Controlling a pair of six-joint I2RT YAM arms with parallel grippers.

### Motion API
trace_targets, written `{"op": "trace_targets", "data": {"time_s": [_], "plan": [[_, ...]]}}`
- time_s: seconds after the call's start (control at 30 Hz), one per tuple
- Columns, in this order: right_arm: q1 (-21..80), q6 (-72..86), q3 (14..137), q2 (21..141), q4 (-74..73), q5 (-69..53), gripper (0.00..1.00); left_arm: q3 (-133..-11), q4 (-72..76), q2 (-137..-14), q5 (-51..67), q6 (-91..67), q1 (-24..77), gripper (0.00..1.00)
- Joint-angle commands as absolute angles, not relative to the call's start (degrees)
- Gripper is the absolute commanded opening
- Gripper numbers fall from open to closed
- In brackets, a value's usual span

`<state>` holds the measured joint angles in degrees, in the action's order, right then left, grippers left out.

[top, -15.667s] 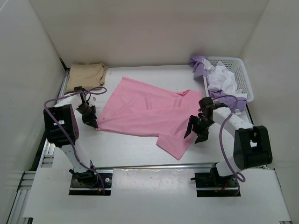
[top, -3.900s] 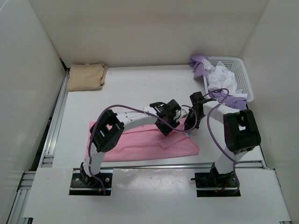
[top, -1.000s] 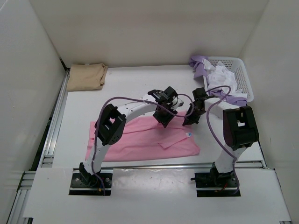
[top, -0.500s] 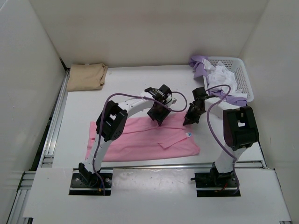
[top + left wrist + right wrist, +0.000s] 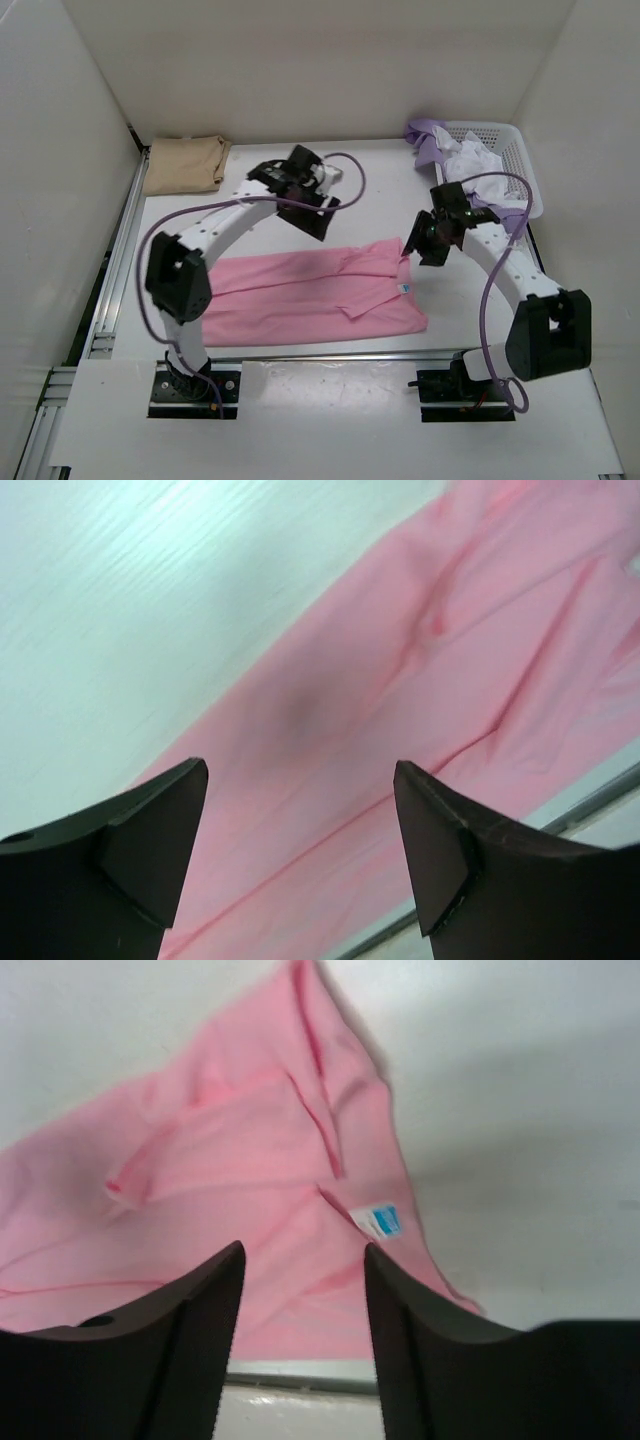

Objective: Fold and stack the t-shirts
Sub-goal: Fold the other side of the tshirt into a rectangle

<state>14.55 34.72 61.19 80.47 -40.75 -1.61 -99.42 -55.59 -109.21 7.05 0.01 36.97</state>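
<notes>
T-shirts lie in three places here, and the soft pink t-shirt (image 5: 310, 295) serves as the landmark. It is folded into a long flat band on the white table (image 5: 250, 200), close to the arm bases. Beyond its left end, well apart in the far corner, sits the folded tan-beige t-shirt (image 5: 185, 165).

The left arm rises from its base in a tall arch over the pink t-shirt's left half. It carries the left gripper (image 5: 312, 218) just past the shirt's far edge, raised and pointing down. In the left wrist view that gripper (image 5: 298, 772) has its jaws spread wide with nothing between them, and pink cloth lies below.

The right arm runs up along the pink t-shirt's right side, elbow out to the right, with the right gripper (image 5: 422, 248) just off the far right corner. In the right wrist view this gripper (image 5: 303, 1250) is likewise parted and empty, above the small blue-and-white label (image 5: 382, 1220).

Farther right and beyond, a white plastic mesh basket (image 5: 520, 160) holds a crumpled white t-shirt (image 5: 475, 170). A lavender t-shirt (image 5: 428, 140) hangs over its left rim.

Half a second before, both grippers hung close together, low at the pink t-shirt's far edge. The left one has since swung leftward and away, and the right one has drawn off to the right. In the earliest picture the pink t-shirt lay spread open across the table.
</notes>
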Motion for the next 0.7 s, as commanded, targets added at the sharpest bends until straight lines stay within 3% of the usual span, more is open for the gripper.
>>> {"op": "trace_targets", "data": {"time_s": [0.0,0.23,0.5,0.67], "plan": [[15.20,36.55,54.16,75.51,-47.20,0.26,0.57,-90.14,-56.00,-101.44,2.83,0.00,30.17,0.86],[15.21,39.90,41.23,69.97,-44.30,-3.51,0.61,-67.78,-44.31,-91.33,-12.21,0.00,12.50,0.83],[15.21,40.96,35.86,71.02,-39.55,-6.50,0.61,-64.51,-39.11,-96.41,-17.67,0.00,-3.58,0.82],[15.21,42.10,33.93,72.85,-39.55,-5.89,0.62,-62.85,-39.11,-101.41,-17.14,0.00,-4.83,0.81]]}}
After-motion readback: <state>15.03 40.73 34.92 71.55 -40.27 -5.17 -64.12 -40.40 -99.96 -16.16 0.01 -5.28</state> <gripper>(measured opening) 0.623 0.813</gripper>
